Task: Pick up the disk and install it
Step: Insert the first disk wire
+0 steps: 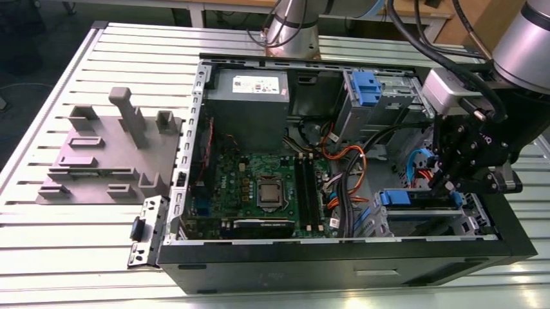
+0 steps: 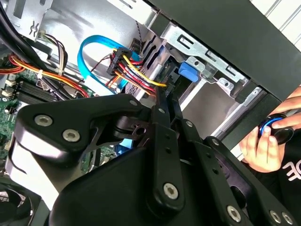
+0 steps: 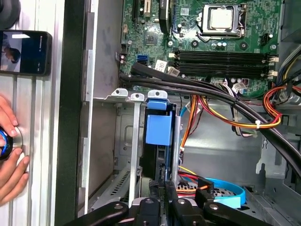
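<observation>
A black claw [image 1: 454,187] on a grey robot arm [image 1: 524,38] reaches into an open computer case [image 1: 344,257] lying on its side on a slatted metal tabletop [image 1: 77,219]. In the exterior view the claw hangs over the drive bay at the case's corner on the exterior view's right. In both wrist views the claw's fingers [image 3: 164,193] are drawn close together around a thin dark edge, but whether they actually grip it cannot be told.

The disk [image 3: 157,155] stands on edge in the drive bay right at the fingertips, seen in the first wrist view as a dark slab with a blue plastic rail [image 3: 158,129] on its outer end. In the exterior view that blue rail [image 1: 406,197] sits just beside the claw, inside the metal bay frame [image 1: 429,215].

A curved blue cable [image 2: 91,52] and a bundle of red, yellow and orange wires [image 2: 136,77] run close behind the claw. Further in lies the green circuit board [image 1: 257,180] with its processor socket [image 1: 269,194], and beyond it a grey power supply box [image 1: 249,106].

Outside the case, a grey plastic fixture [image 1: 107,154] rests on the tabletop. In the first wrist view a person's hand [image 3: 9,160] rests on a round knob beside a phone [image 3: 23,52].
</observation>
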Available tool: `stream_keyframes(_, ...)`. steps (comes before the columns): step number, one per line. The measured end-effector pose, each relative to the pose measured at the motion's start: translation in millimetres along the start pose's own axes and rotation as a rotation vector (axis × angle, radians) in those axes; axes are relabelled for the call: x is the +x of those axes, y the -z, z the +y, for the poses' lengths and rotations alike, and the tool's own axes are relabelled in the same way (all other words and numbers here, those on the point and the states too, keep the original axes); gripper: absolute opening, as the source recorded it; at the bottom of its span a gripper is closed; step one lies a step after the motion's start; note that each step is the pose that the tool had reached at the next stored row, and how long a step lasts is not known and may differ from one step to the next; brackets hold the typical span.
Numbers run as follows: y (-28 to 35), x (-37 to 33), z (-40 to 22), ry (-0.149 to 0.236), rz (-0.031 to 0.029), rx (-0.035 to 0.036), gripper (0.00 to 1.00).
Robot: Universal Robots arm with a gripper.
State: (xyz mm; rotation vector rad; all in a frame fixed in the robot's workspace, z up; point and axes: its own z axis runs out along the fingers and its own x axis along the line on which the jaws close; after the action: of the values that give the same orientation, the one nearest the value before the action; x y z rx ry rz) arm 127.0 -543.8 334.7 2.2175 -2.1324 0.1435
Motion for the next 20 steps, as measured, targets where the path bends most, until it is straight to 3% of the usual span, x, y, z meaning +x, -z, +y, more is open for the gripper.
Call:
stream_keyframes(5, 0.2, -0.2, -0.2, -0.021, 0.0007, -0.0024, 0.16)
stream_keyframes(20, -2.5, -0.7, -0.4, -0.039, 0.0013, -0.0044, 0.16)
